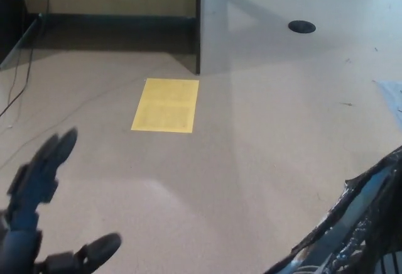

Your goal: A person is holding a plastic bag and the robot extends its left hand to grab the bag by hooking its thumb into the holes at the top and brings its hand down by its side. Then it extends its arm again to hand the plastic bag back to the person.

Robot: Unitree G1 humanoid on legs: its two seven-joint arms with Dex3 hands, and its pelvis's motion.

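Note:
The black plastic bag (358,230) fills the bottom right corner of the head view, crumpled and glossy, with most of it cut off by the frame. No person shows. My left hand (44,211) rises at the bottom left, blurred, open, its fingers spread with a thumb reaching right near the lower edge. A wide stretch of bare floor lies between the hand and the bag. My right hand is out of view.
A yellow rectangle (166,105) lies on the tan floor ahead. The pale floor with a round black cover (302,27) spreads to the right. A thin cable (19,92) runs along the left by a dark wall base.

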